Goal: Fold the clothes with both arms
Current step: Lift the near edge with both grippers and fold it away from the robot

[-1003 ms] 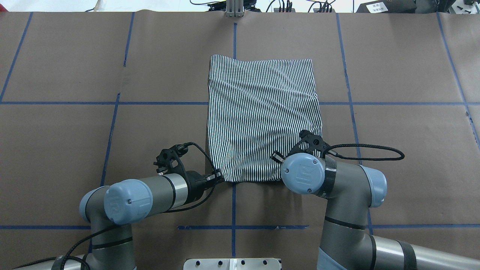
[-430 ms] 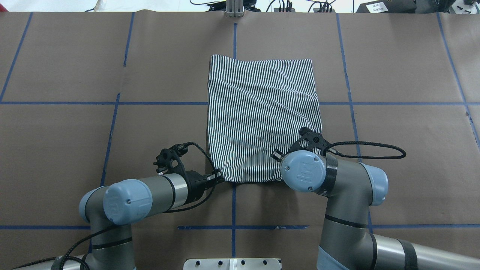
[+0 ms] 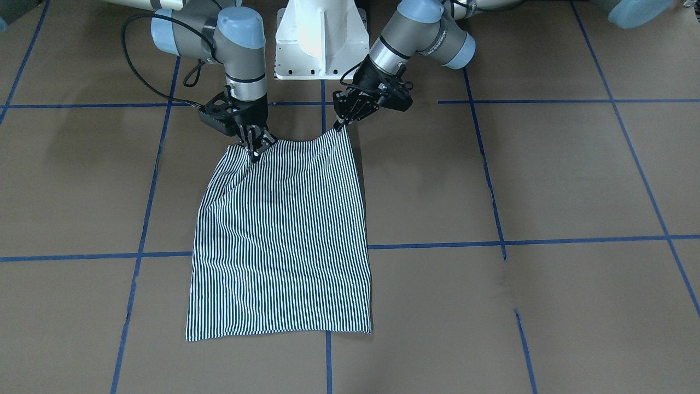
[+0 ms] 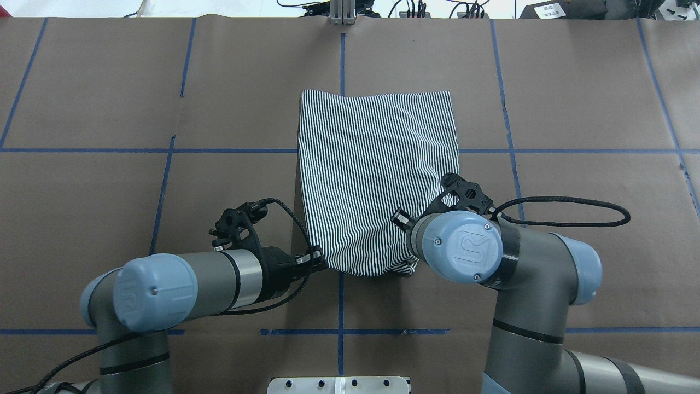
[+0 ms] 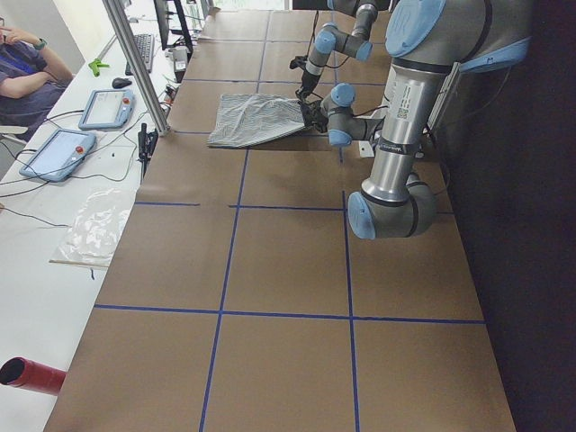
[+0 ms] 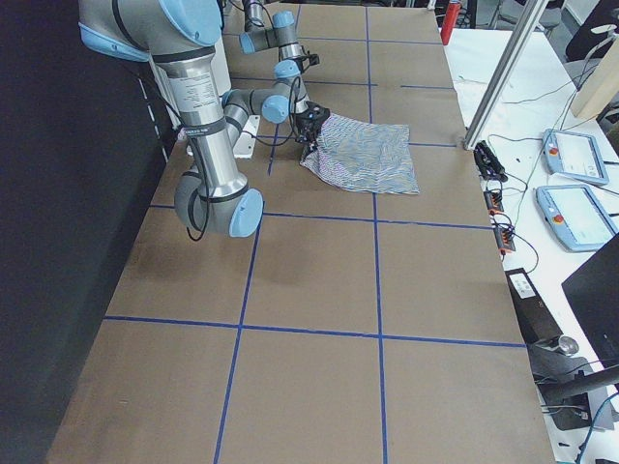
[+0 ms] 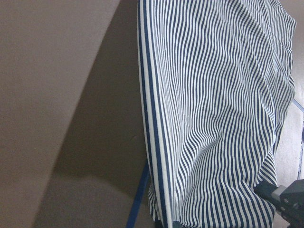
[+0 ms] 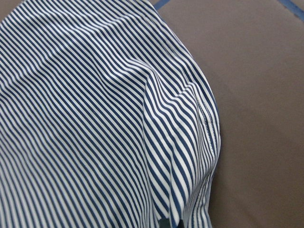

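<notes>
- Polo shirt (image 4: 377, 175) on a broad table (image 3: 547, 180) covered in brown paper and crossed by blue tape lines (image 3: 492, 241); placed at the table's middle, straight ahead of the robot.
- Side bench (image 5: 27, 297) along the far edge of the table, holding two tablets (image 5: 56, 153) and loose cables; seated person (image 5: 27, 72) at its end, cut off by the frame.
- Left arm (image 4: 219, 279) and right arm (image 4: 525, 262), both silver-grey with light-blue caps, reaching in from either side of the white pedestal (image 3: 320, 38).
- Shirt folded to a rough rectangle, only navy-and-white striped cloth showing in any view; far hem flat on the paper, robot-side edge raised off it and sagging between the two held corners.
- Left gripper (image 3: 340, 125) with jaws pinched tight on one raised corner of the shirt.
- Right gripper (image 3: 254, 150) with jaws closed on the other raised corner, cloth bunched beneath it; fingers hidden under the wrist in the overhead view.
- Wrist views filled by stripes and brown paper; fingertips there cut off at the bottom edge.
</notes>
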`<action>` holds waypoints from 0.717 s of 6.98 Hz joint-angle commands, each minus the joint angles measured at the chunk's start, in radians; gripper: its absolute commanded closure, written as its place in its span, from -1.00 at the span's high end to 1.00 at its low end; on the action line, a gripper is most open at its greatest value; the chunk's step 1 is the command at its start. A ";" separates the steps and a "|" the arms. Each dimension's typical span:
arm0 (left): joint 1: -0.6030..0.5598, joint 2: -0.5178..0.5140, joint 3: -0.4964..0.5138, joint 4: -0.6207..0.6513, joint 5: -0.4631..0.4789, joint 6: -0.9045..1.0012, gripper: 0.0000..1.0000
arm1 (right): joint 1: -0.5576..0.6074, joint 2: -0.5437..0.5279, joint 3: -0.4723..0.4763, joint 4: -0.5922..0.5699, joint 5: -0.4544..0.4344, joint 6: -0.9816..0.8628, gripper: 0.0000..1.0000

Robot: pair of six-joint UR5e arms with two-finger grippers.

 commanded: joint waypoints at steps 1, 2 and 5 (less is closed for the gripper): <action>0.000 0.005 -0.284 0.323 -0.037 -0.008 -1.00 | -0.045 -0.002 0.235 -0.178 0.005 0.039 -1.00; 0.001 0.005 -0.353 0.411 -0.039 -0.008 -1.00 | -0.071 0.000 0.294 -0.246 0.002 0.040 -1.00; -0.090 -0.057 -0.223 0.421 -0.048 0.096 -1.00 | -0.055 0.073 0.151 -0.240 -0.023 0.010 -1.00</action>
